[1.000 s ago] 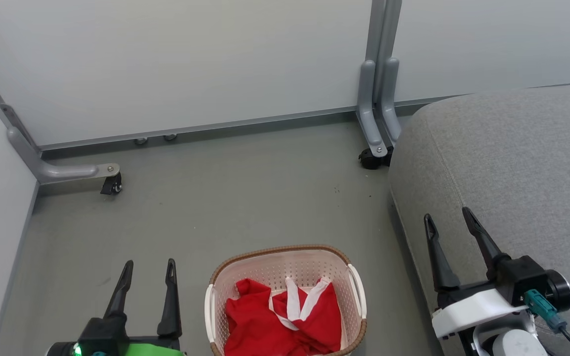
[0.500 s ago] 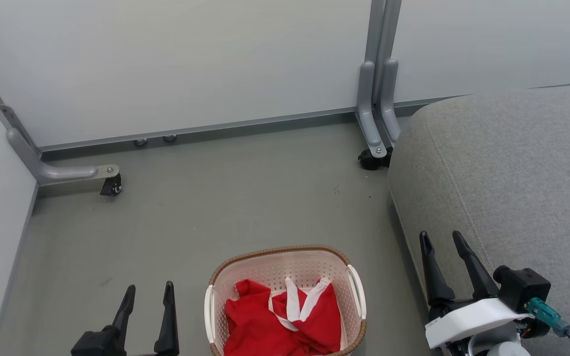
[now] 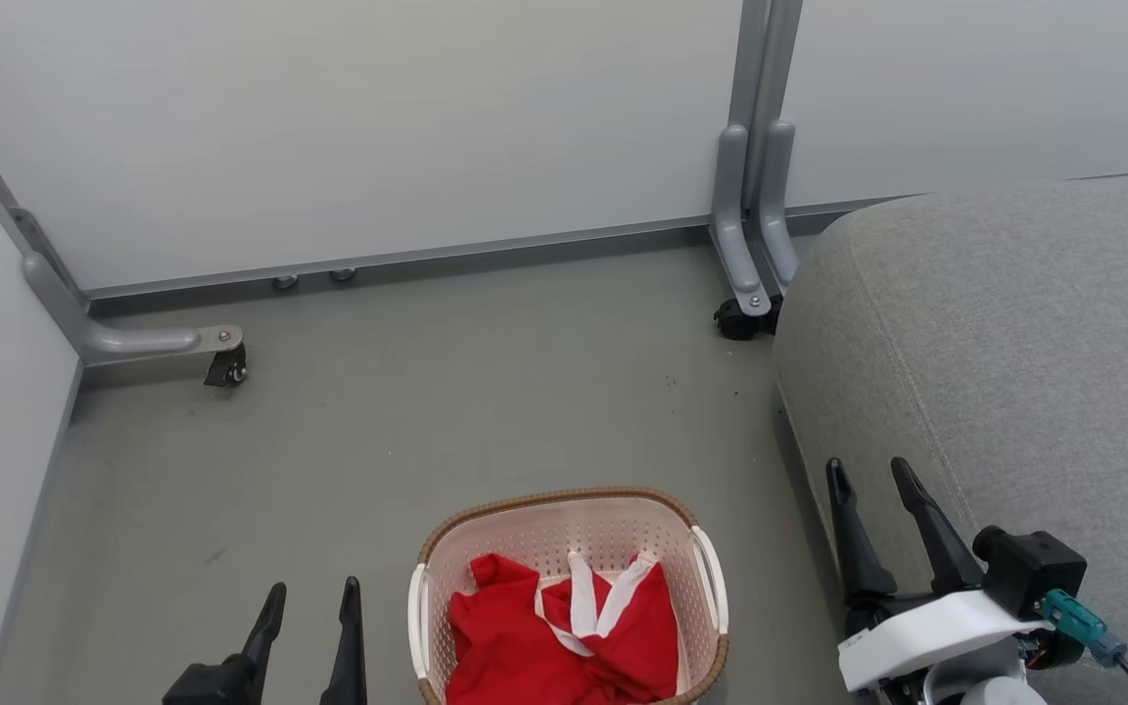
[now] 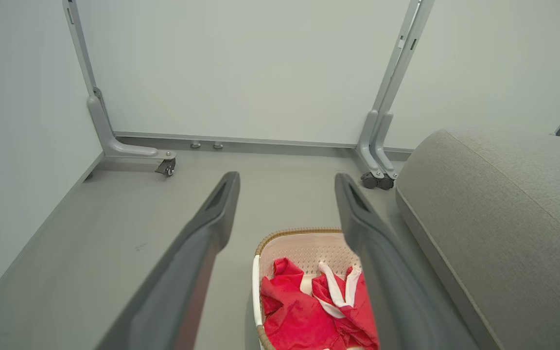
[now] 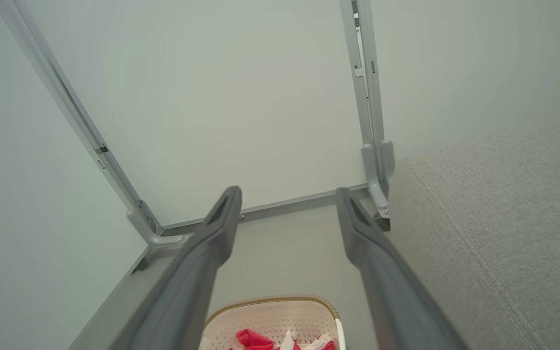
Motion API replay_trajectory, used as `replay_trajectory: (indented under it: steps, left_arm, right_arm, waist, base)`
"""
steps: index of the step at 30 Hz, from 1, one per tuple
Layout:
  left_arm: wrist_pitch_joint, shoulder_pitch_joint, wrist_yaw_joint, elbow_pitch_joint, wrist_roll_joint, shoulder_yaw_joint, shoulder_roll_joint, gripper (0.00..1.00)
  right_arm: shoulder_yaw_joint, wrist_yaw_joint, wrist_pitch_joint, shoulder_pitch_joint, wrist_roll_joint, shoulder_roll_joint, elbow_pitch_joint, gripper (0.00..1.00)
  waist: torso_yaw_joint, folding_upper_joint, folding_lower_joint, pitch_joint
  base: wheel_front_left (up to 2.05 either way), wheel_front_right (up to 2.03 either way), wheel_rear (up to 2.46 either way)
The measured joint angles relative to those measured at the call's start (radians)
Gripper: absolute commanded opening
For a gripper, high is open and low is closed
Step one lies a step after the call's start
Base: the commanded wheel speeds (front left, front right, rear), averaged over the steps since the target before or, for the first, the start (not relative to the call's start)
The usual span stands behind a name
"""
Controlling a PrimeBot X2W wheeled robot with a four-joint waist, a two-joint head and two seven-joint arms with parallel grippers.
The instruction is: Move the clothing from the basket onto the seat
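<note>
Head view: the basket stands on the grey floor at bottom centre, with the red clothing heaped inside it. The seat lies to its right. The left end effector hangs left of the basket, and the right end effector hangs by the seat's left edge. Both are released, fingers apart, holding nothing.

Left wrist view: the spread fingers frame the basket and clothing below, with the seat at right.

Right wrist view: the parted fingers point toward the wall, with the basket's far rim low between them.
</note>
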Motion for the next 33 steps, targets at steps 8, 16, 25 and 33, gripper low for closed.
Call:
replay_trajectory:
  steps: [8, 16, 25, 33]
  left_arm:
    - [0.000, -0.042, -0.005, 0.027, 0.025, 0.010, 0.000, 1.00]
    - [0.000, -0.101, -0.009, 0.041, 0.040, 0.012, 0.000, 1.00]
    - [0.000, -0.243, -0.013, 0.169, 0.117, -0.020, 0.000, 1.00]
    - [0.000, -0.470, -0.025, 0.423, 0.217, -0.092, 0.026, 1.00]
  right_arm:
    - [-0.006, 0.000, 0.000, -0.004, 0.005, 0.000, -0.010, 1.00]
    - [-0.024, 0.000, 0.000, -0.028, 0.005, 0.000, -0.024, 1.00]
    - [-0.019, 0.000, 0.000, -0.101, -0.017, -0.003, -0.046, 1.00]
    - [0.010, 0.000, 0.000, -0.177, -0.020, -0.003, -0.072, 1.00]
  waist:
    - [-0.014, 0.0001, 0.0000, 0.050]
    - [-0.034, 0.0000, 0.0000, 0.132]
    - [-0.048, 0.0000, 0.0000, 0.260]
    - [-0.070, 0.0000, 0.0000, 0.423]
  base:
    - [0.00, 0.00, 0.00]
    - [0.00, 0.00, 0.00]
    - [0.00, 0.00, 0.00]
    - [0.00, 0.00, 0.00]
